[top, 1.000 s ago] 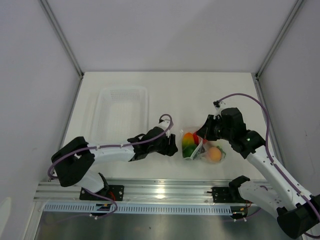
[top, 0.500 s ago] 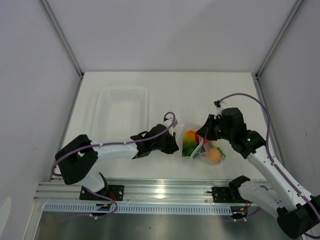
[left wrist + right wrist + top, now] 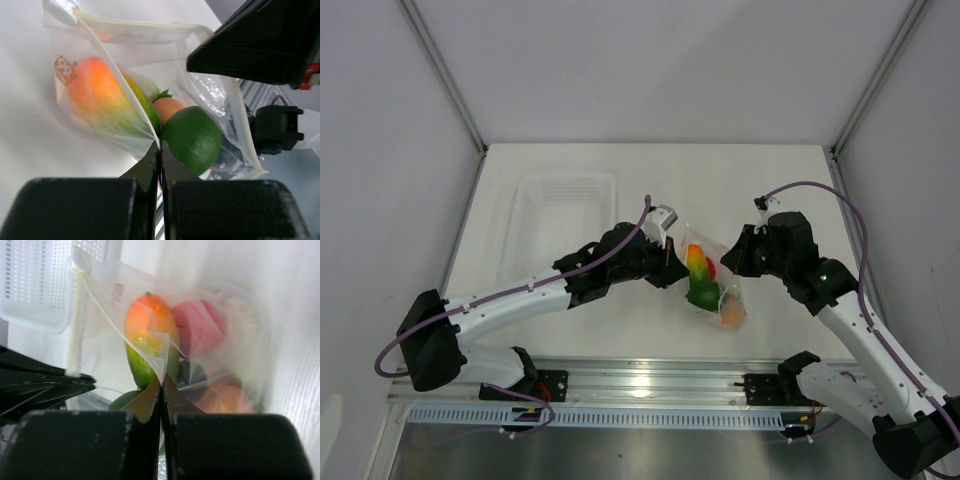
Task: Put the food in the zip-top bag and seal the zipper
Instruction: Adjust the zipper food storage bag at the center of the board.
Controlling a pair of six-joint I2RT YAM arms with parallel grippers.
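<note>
The zip-top bag [image 3: 712, 288] hangs off the table between both grippers, its mouth open. Inside is the food: a yellow-red mango [image 3: 696, 261], a green fruit [image 3: 703, 296], a red piece [image 3: 710, 268] and an orange peach [image 3: 730, 316]. My left gripper [image 3: 674, 267] is shut on the bag's left lip [image 3: 159, 146], beside the green fruit [image 3: 192, 137] and mango [image 3: 100, 92]. My right gripper [image 3: 731, 262] is shut on the opposite lip [image 3: 162, 380]. The zipper [image 3: 145, 31] runs pale along the bag's top edge. A dark brown piece [image 3: 192, 372] sits under the red one [image 3: 200, 327].
The white perforated tray [image 3: 565, 186] lies at the back left of the table, also in the right wrist view as a white perforated tray [image 3: 35, 290]. The aluminium rail [image 3: 640, 385] with both arm bases runs along the near edge.
My left gripper has shut on the bag's left lip. The left arm has then raised its side of the bag and moved it away from the rail; the food has slid to its lower end.
</note>
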